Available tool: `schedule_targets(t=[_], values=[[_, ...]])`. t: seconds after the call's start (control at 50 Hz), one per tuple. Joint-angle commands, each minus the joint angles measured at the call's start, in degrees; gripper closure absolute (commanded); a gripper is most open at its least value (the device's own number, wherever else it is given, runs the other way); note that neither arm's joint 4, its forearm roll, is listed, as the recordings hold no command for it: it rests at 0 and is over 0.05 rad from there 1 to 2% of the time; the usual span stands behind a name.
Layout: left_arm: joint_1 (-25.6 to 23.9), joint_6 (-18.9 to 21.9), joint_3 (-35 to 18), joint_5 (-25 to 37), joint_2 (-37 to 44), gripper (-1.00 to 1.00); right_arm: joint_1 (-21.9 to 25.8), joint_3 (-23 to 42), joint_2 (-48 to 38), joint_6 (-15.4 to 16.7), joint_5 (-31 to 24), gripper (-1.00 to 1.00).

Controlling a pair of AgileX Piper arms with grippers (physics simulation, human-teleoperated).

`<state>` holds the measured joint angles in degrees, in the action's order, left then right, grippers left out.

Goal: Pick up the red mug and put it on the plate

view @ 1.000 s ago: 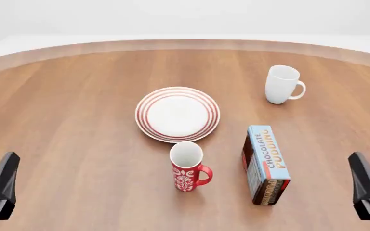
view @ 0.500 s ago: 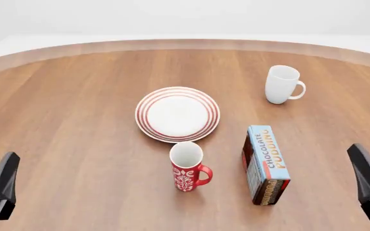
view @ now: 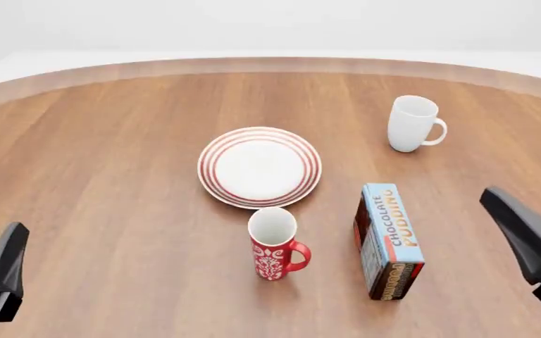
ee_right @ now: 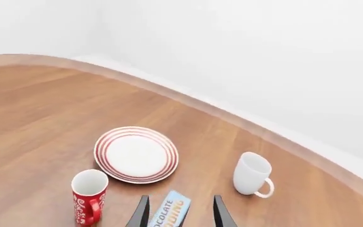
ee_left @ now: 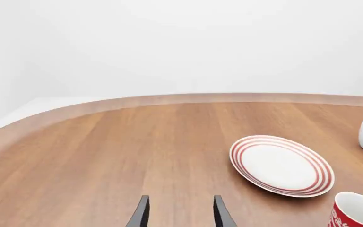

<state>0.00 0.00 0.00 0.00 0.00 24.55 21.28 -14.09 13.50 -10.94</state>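
Observation:
The red mug stands upright in the middle of the table, its handle toward the right, just nearer to me than the plate. The plate has nothing on it. My left gripper is low at the near left, far from the mug; in its wrist view the left gripper is open with nothing between its fingers. My right gripper hovers at the right edge, beyond the pudding box, open and holding nothing. Its wrist view looks past the right gripper to the red mug and the plate.
A chocolate pudding box stands on its edge between the red mug and my right gripper. A plain white mug sits at the back right. The table's curved far edge runs across the back.
My right gripper has risen and moved left and forward over the table, with a second finger now showing. The left arm, the mugs, the plate and the box have stayed put.

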Motion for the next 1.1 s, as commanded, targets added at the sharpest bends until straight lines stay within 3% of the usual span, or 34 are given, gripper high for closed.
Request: schedule_targets(t=[0.02, 0.18, 0.44, 0.82, 1.1], values=[[0.0, 0.0, 0.0, 0.0, 0.0, -1.0, 4.39, 7.77, -8.09, 2.22, -4.7, -1.0], [0.0, 0.0, 0.0, 0.0, 0.0, -1.0, 7.48, 11.93, -13.46, 6.6, -8.66, -1.0], [0.0, 0.0, 0.0, 0.0, 0.0, -1.0, 10.58, 17.09, -20.39, 10.02, -13.56, -1.0], [0.0, 0.0, 0.0, 0.0, 0.0, -1.0, 11.24, 23.81, -30.1, 11.9, -19.64, -1.0], [0.0, 0.0, 0.0, 0.0, 0.0, -1.0, 13.65, 25.0, -35.09, 9.26, -21.04, -1.0]])
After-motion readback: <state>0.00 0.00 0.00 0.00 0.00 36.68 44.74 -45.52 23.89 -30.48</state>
